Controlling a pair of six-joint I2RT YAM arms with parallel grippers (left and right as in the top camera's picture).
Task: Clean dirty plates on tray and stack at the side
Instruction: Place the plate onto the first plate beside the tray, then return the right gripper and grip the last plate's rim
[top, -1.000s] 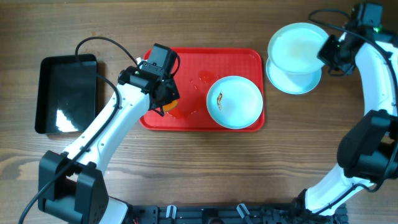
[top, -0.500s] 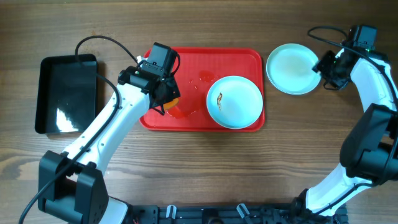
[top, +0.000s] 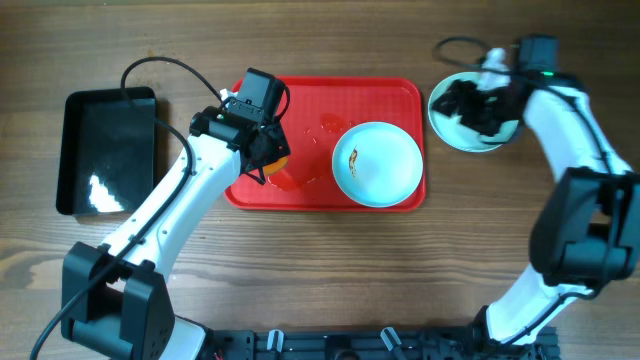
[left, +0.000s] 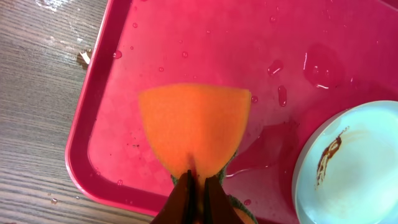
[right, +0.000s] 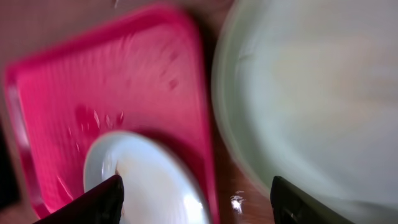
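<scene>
Directly beneath the spread right gripper (right: 196, 190) lies a plate (right: 311, 93).

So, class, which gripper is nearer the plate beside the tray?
Right. The right gripper hovers over that plate; the left gripper is across the tray, pinching an orange sponge.

Overhead straight down, wrist views close, all sharing tray (top: 370, 98)

No text, label, brand, number or sign can be read in any of the three views.
</scene>
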